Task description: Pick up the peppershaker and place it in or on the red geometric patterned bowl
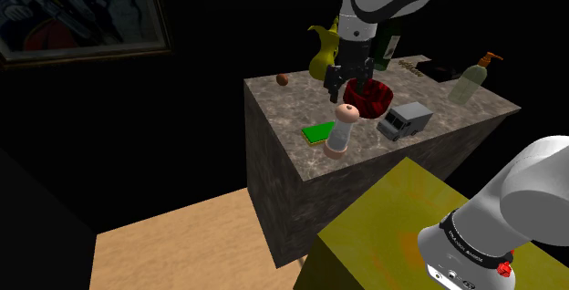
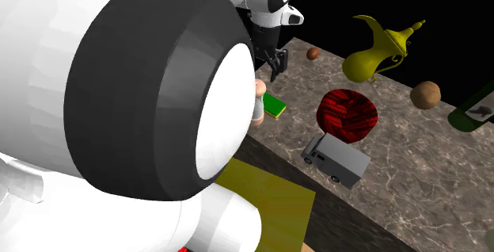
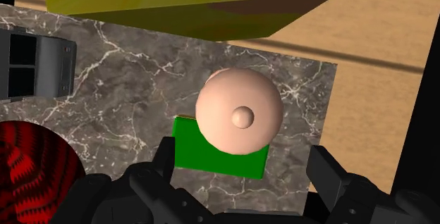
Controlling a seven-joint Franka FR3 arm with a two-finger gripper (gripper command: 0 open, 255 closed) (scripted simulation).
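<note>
The peppershaker (image 1: 343,130), with a clear body and a rounded pinkish cap, stands upright near the marble counter's front edge. In the wrist view its cap (image 3: 240,111) lies just ahead of my open gripper (image 3: 247,165), whose fingers are apart and touch nothing. In the shoulder view the gripper (image 1: 352,78) hangs above the counter, beside the red patterned bowl (image 1: 369,97) and higher than the shaker. The bowl (image 2: 347,114) sits upright beside the shaker (image 2: 259,104), which the arm partly hides in the second exterior view. The bowl's rim (image 3: 32,170) also shows beside one finger.
A green flat block (image 1: 319,133) lies against the shaker's base. A grey toy van (image 1: 406,119) stands next to the bowl. Farther back are a yellow pitcher (image 1: 321,56), a dark bottle (image 1: 387,46), a soap dispenser (image 1: 474,78) and a small brown ball (image 1: 283,80). The yellow stand (image 1: 401,224) sits close below the counter.
</note>
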